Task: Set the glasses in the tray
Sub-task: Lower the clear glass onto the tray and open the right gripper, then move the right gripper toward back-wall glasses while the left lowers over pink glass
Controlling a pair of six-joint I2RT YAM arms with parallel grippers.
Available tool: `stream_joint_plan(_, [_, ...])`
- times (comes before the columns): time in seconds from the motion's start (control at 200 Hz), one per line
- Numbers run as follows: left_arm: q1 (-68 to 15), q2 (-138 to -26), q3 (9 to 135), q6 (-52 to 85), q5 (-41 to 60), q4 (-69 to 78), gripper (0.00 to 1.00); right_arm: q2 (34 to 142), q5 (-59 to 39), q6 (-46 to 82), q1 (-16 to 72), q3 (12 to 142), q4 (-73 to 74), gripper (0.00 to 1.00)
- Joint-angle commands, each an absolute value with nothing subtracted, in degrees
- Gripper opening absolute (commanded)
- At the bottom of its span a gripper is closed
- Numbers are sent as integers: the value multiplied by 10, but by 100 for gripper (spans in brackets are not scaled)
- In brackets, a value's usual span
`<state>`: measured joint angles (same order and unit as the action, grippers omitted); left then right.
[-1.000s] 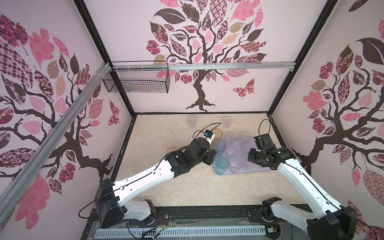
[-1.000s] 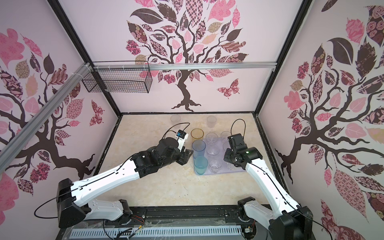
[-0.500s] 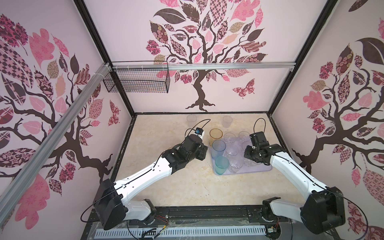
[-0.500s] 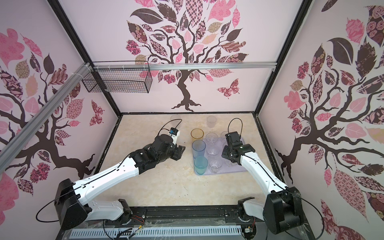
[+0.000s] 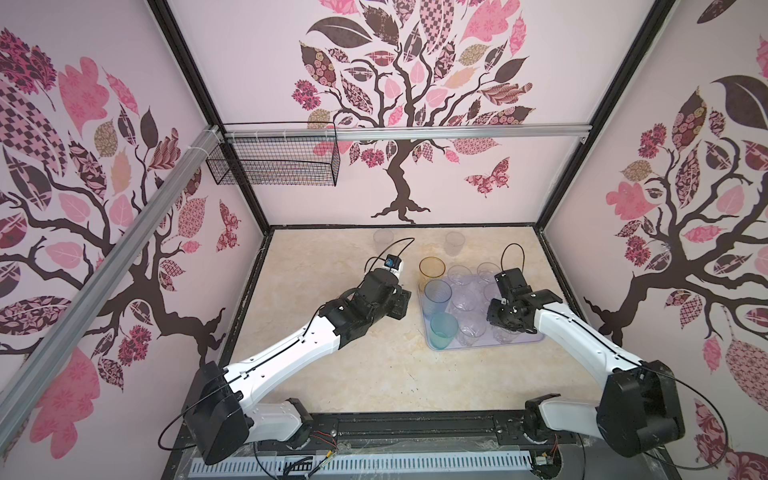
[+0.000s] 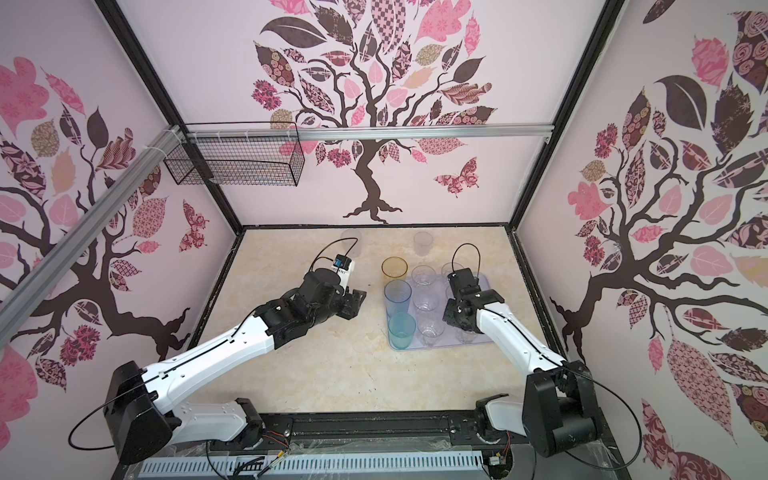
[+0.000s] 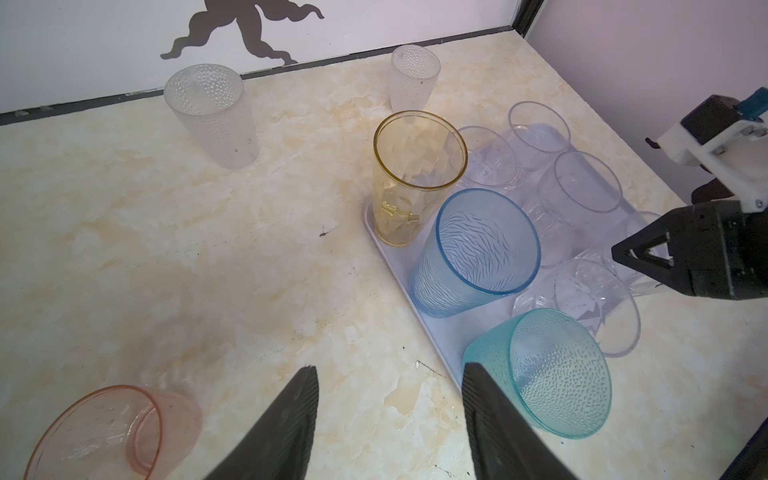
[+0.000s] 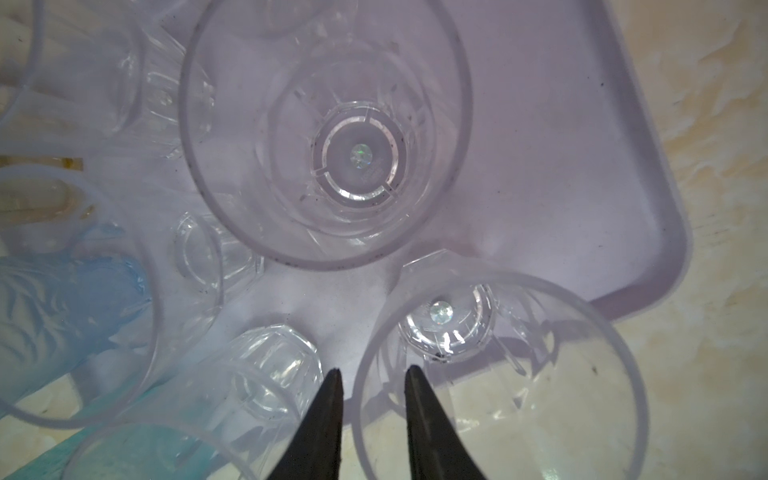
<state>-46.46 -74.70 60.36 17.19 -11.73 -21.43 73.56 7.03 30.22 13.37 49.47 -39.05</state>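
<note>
- Left gripper (image 5: 400,304) has backed off the tray (image 5: 530,337). A second ago it was right over the coloured glasses. Now it hangs over bare table (image 5: 374,374), just left of the tray.
- Right arm shifted too. It was at the tray's near right end and reached deeper half a second ago. Now it's parked over the clear glasses (image 5: 464,300) on the tray's right half.
- Left jaws are spread wide with nothing between them. In the left wrist view the teal glass (image 7: 552,370) sits just beside one finger (image 7: 490,415).
- Right gripper (image 8: 372,372) has its jaws a little apart, straddling the rim of a clear glass (image 8: 446,328), one finger outside and one inside. There looks to be a gap on both sides of the rim, so it's not pinching.
- That clear glass stands upright on the tray, close to a corner.
- Along the tray's left edge, back to front, are the amber glass (image 5: 432,268), the blue glass (image 5: 437,295) and the teal one, all upright.
- Rest of the tray is clear glasses packed close together. The right arm covers some, so I can't count them.
- Off the tray are two frosted glasses (image 5: 383,237) (image 5: 454,242), well apart at the back of the table by the wall.
- Pink glass (image 7: 112,432) is also on the table near the left gripper. The arm hides it in both top views.
</note>
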Motion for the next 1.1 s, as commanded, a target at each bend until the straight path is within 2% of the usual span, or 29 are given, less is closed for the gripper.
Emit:
stream_joint_plan(0.0, [-458, -732, 585, 160, -121, -200, 59, 738, 57, 307, 132, 526, -409, 30])
stream_joint_plan(0.225, [-419, -715, 587, 163, -118, -225, 64, 726, 34, 313, 137, 599, -452, 34])
stream_joint_plan(0.33, [-374, -704, 598, 158, -105, -257, 65, 712, 39, 316, 144, 649, -482, 40])
stream_joint_plan(0.46, [-331, -695, 626, 151, -109, -317, 67, 726, 38, 327, 202, 706, -474, 45])
stream_joint_plan(0.65, [-254, -674, 625, 177, -107, -377, 67, 828, 44, 349, 314, 819, -428, 47])
stream_joint_plan(0.875, [-171, -622, 547, 239, -78, -389, 67, 983, 35, 337, 433, 951, -399, 48])
stream_joint_plan(1.01, [-95, -628, 542, 252, -29, -385, 67, 1064, 9, 320, 452, 1020, -389, 49])
stream_joint_plan(1.095, [-80, -642, 536, 269, -1, -366, 67, 1112, 26, 300, 452, 1066, -384, 50])
